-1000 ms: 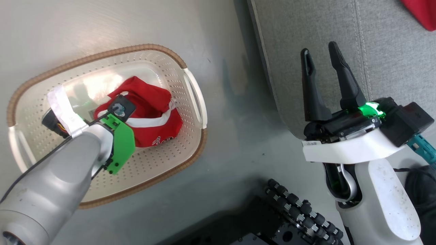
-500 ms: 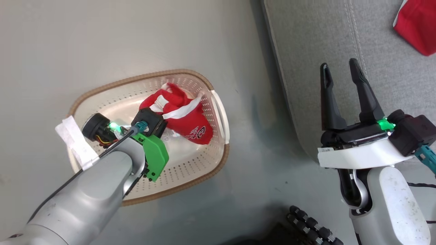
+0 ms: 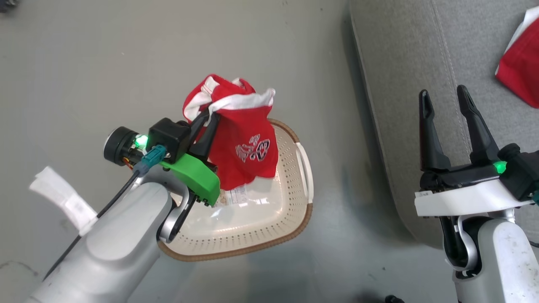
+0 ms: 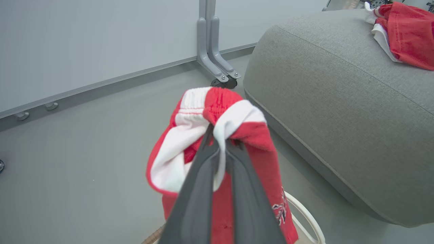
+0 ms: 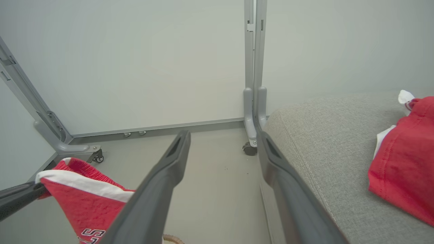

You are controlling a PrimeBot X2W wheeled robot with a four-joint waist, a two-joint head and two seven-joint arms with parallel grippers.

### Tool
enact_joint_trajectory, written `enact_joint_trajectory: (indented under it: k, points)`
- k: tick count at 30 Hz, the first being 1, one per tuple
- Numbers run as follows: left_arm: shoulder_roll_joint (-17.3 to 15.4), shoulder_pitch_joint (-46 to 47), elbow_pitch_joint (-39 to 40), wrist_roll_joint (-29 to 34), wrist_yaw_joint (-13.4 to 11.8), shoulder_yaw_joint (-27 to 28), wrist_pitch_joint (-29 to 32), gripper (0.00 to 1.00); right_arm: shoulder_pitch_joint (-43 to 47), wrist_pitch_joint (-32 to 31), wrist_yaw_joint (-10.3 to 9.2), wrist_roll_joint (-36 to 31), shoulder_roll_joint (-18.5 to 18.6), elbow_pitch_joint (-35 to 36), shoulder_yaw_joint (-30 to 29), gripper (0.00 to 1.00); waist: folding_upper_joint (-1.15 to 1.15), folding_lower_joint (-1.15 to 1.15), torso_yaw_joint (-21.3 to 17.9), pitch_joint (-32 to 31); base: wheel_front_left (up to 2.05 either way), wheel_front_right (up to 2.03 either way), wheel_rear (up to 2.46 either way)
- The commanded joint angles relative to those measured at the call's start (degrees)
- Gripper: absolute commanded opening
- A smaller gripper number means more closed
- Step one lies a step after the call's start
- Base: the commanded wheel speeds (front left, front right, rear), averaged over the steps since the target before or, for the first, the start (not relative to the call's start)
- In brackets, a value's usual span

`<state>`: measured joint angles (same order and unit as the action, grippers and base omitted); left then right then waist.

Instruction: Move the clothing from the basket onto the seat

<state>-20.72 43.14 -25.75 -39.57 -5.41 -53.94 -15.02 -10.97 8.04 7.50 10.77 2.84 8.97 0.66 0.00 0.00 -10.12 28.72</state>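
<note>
The smooth grey floor [image 3: 84,63] carries a cream basket [image 3: 294,185] with a brown woven rim. The basket stands near the rounded corner of a large grey seat [image 3: 404,84], apart from it. A red garment [image 3: 522,71] with white parts lies crumpled on the seat's top. A grey metal foot [image 4: 217,67] on a small wheel stands on the floor near the seat.

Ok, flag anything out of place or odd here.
Only a white tape strip sticking loose off the left forearm looks odd. Otherwise fine: the jersey hangs from the left gripper, jaws shut, above the basket, and the other red garment lies on the seat.
</note>
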Motion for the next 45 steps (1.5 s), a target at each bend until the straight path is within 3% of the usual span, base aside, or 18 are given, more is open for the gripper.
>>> enact_joint_trajectory:
  k: [1, 9, 20, 30, 45]
  points:
    - [-0.6, -2.6, 2.4, 1.1, -0.7, 2.0, -0.2, 0.00, 1.0, -0.6, -0.02, -0.5, 0.1, 0.5, -0.4, 1.00, 0.00, 0.00, 3.9, -4.4, 0.00, 0.00, 0.00]
    - [0.4, -11.6, 15.7, 7.5, -1.5, 16.1, -0.2, 0.00, 3.5, -3.6, -0.02, -1.7, 0.1, 1.8, -1.6, 1.00, 0.00, 0.00, 6.6, -10.3, 0.00, 0.00, 0.00]
    - [3.4, -19.7, 26.4, 15.0, 4.5, 28.2, -0.1, 0.00, 7.0, -6.0, -0.02, -1.4, 0.1, 1.3, -0.5, 1.00, 0.00, 0.00, 8.4, -17.1, 0.00, 0.00, 0.00]
    - [4.6, -27.2, 29.0, 17.0, 9.0, 30.6, -0.1, 0.00, 11.0, -7.7, -0.02, -0.5, 0.1, 1.0, 1.4, 1.00, 0.00, 0.00, 7.8, -23.3, 0.00, 0.00, 0.00]
    - [5.3, -34.9, 28.6, 16.1, 8.6, 29.7, 0.0, 0.00, 15.7, -9.3, -0.02, 0.5, 0.1, 1.6, 3.0, 1.00, 0.00, 0.00, 7.0, -29.0, 0.00, 0.00, 0.00]
